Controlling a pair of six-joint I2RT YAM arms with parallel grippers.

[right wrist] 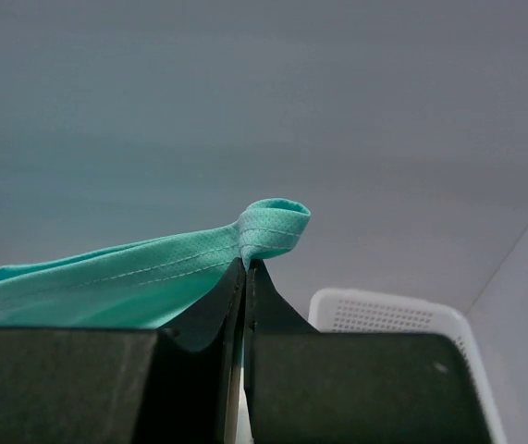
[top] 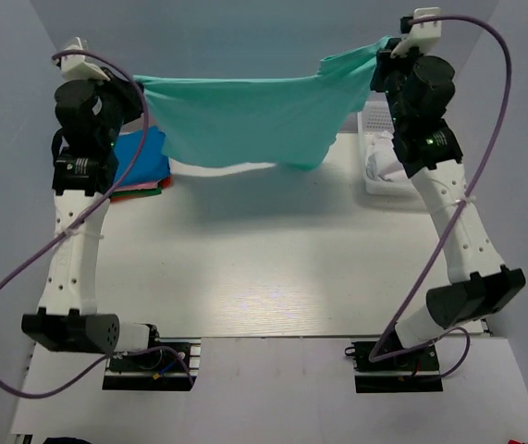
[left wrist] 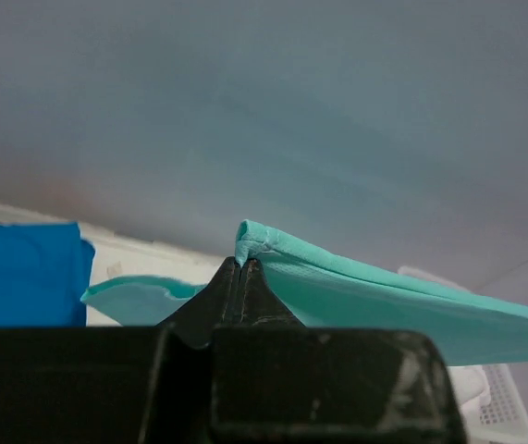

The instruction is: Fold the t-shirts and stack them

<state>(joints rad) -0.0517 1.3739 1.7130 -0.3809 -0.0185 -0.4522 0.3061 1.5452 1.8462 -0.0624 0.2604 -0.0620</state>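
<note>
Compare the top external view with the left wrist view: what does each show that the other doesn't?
Only top external: the whole teal-green t-shirt hanging stretched between both arms above the table, its other end in the right gripper. Only left wrist: the left gripper close up, fingers shut on a folded edge of the cloth. Both: the teal-green t-shirt, the bright blue t-shirt and the white basket.

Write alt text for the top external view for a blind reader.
The left gripper and right gripper hold a teal-green t-shirt stretched in the air above the table. Folded shirts, bright blue on top, lie at left; a white mesh basket stands at right.
</note>
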